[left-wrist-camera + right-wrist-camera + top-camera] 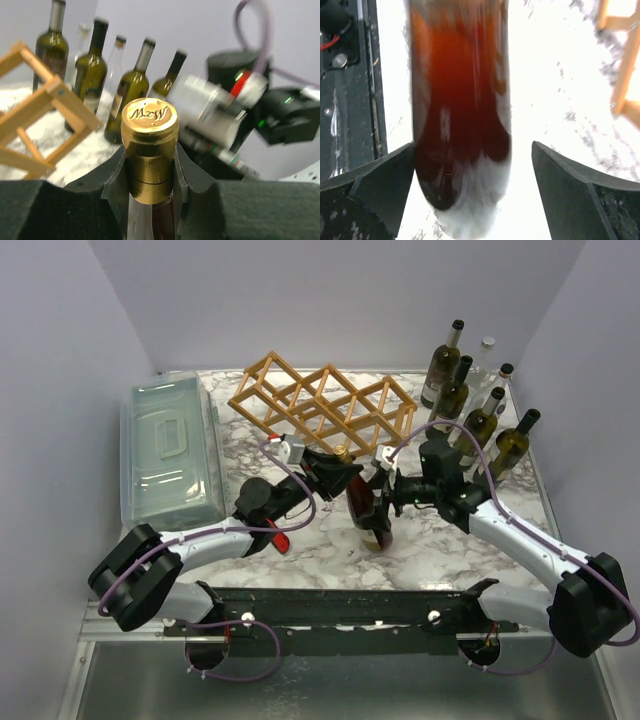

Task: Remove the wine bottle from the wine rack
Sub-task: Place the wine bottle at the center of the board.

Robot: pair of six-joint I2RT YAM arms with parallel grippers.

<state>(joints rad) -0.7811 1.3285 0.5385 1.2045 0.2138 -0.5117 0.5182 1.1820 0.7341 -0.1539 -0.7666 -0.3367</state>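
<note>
The wine bottle [365, 505] is out of the wine rack [325, 405] and stands near-upright in front of it, over the middle of the marble table [450, 540]. The left gripper [335, 465] is clamped on the gold-foiled neck, just below the cap. The right gripper [472, 170] has its fingers spread wide around the lower body, with white marble showing in the gap on each side of the glass. It is too blurred to say whether the base touches the tabletop. The rack's front slats lie just behind the cap. A cluster of spare bottles [480, 410] crowds the right rear corner, a lidded plastic bin [170, 445] lines the left edge, and marble shows between the bottle and the near rail [340, 605]
</note>
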